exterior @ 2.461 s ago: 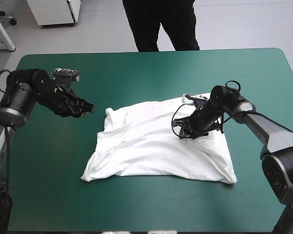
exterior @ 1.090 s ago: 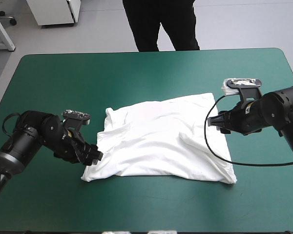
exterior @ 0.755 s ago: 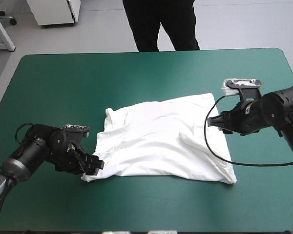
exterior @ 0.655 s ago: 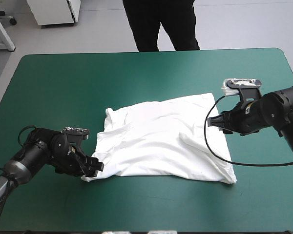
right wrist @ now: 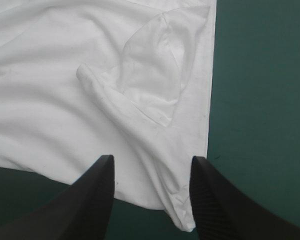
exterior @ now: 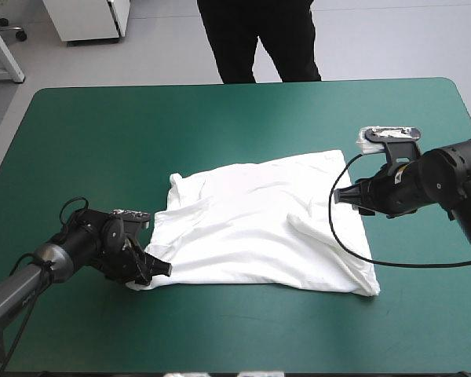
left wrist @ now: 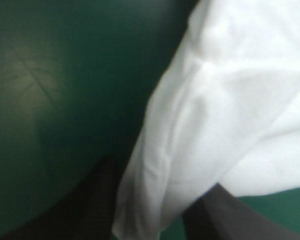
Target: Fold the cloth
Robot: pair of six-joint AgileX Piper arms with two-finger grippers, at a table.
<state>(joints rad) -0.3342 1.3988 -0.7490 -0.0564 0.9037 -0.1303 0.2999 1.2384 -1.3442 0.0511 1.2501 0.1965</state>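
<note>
Teal-green cover [exterior: 220, 118], T-shirt [exterior: 243, 228] mid-table, spread near-flat. White and creased, with a raised pleat near its 3 o'clock edge and cloth bunched inward at 9 o'clock. My left gripper [exterior: 158, 269] sits low at the 7 o'clock corner, black fingers apart with that corner between them, not yet pinched. My read: set up to grab it and carry it across. My right gripper [exterior: 347, 196] hangs at the 2 o'clock edge, fingers wide, nothing held, likely lined up for that side's corner.
</note>
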